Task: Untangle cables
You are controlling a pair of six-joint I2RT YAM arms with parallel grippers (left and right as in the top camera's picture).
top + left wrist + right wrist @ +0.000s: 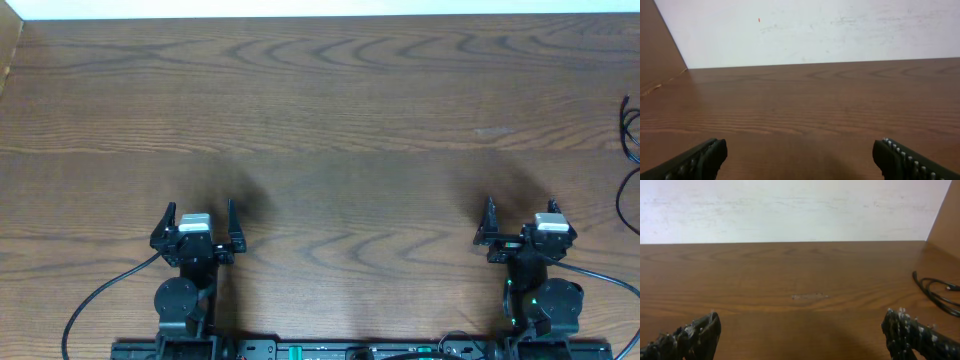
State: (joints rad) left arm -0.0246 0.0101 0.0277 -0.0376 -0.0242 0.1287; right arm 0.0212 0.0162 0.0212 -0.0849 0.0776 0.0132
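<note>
Behind the dark wood-grain table (330, 120) stands a white wall (815, 30). We see two grippers, left gripper (199, 212) and right gripper (521, 210), both spread wide, empty. Some thin black cables (630, 150) loop ahead and right of the right gripper, well apart, running front to back, cropped; we cannot count them. We judge the right arm nearer.

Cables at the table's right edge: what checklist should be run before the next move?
1. Left gripper open and empty: ok.
2. Right gripper open and empty: ok.
3. Cables found, far right on the table: ok.
4. All of the cables in view: not ok, cut off by the frame edge.
5. Path from right gripper to cables bare: ok.
6. Plug ends located: cannot tell.
</note>
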